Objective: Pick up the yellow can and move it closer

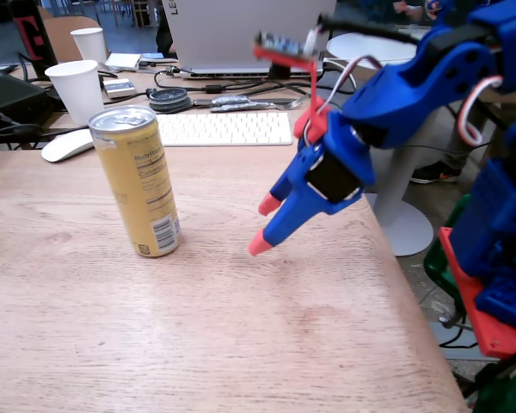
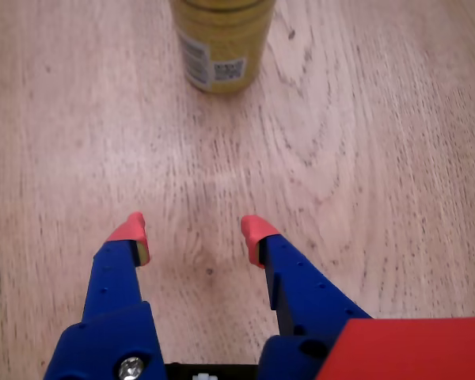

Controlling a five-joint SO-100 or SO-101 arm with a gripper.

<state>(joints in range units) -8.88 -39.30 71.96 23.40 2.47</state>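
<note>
The yellow can stands upright on the wooden table, left of centre in the fixed view, its silver top and white label showing. In the wrist view the yellow can sits at the top edge, barcode facing me. My blue gripper with red fingertips hovers to the right of the can in the fixed view, apart from it. From the wrist view the gripper is open, nothing between its fingers, the can ahead of it.
Two white paper cups stand behind the can. A white mouse, a keyboard, a laptop and cables lie at the back. The table's right edge runs close under the arm.
</note>
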